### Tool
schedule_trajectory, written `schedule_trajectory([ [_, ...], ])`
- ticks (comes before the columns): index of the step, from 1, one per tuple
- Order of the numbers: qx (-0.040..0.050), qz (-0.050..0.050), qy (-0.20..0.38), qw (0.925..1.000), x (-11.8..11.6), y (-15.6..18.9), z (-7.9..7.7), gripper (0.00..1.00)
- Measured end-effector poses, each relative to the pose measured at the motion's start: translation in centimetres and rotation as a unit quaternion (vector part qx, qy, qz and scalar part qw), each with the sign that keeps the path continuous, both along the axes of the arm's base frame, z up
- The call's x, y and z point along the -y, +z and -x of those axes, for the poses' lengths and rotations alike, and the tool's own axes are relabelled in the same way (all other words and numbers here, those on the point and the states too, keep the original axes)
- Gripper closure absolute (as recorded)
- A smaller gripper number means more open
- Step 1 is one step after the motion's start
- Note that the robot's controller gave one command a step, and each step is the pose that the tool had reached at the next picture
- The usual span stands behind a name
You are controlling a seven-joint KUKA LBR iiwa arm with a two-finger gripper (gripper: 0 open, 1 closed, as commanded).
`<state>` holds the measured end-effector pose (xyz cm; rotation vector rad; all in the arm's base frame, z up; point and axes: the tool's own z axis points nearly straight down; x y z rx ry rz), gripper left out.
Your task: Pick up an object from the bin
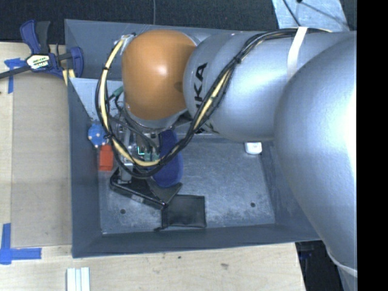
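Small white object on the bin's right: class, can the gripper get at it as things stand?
Probably yes: the small white object lies alone on bare floor, nothing on it; the gripper sits leftward.

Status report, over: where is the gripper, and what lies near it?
Gripper low in the bin, left part. Beside it: orange block, blue round piece, dark blue thing. Black flat pad at front wall.

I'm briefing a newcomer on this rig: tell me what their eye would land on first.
The silver arm with its orange wrist cover looms over the bin's left half. Below it, near the front wall, lie a flat black pad and a black tool; by the left wall, a blue round thing and an orange-red block.
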<state>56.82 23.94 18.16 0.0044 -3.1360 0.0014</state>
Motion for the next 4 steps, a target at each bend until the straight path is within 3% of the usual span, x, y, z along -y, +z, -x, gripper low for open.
schedule_trajectory([
  [1,-0.001,-0.004,0.19,0.9817,3.2,-9.8,1.4,0.0],
  [2,0.0226,-0.008,0.189,0.9817,3.0,-9.0,0.3,1.0],
  [3,0.0239,-0.007,0.218,0.9757,3.6,-8.9,-1.9,1.0],
  [4,0.0091,-0.001,0.226,0.9742,6.3,1.8,-2.0,1.0],
])
